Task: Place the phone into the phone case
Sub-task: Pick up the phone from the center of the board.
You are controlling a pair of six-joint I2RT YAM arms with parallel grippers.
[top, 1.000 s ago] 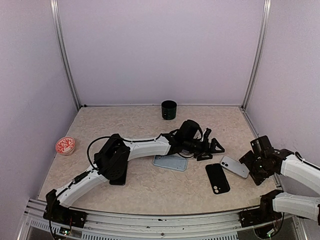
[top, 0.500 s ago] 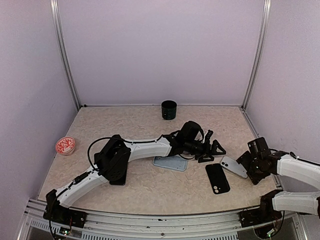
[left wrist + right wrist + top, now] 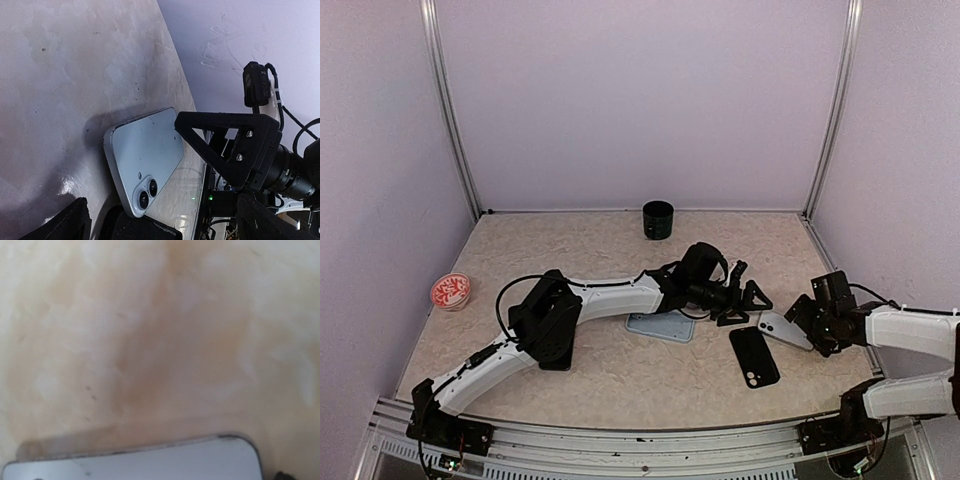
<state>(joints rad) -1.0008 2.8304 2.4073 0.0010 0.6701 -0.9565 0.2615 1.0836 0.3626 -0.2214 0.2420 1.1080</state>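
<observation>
Beige table (image 3: 600,250), one phone (image 3: 780,327), one black case (image 3: 755,357)

Top view: soft, even overhead light, sharp, faint shadows. Left wrist: crisp, glare on worktop (image 3: 65,182), dark shadow by phone (image 3: 145,155). Right wrist: v. close, blurry, washed-out.

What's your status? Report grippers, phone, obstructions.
Left gripper open, empty, over table. Right gripper open, at the phone. Phone flat, cameras up, beside black case. Nothing between them.

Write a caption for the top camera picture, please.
The left claw and right claw hover open near a white phone beside a black case.
</observation>
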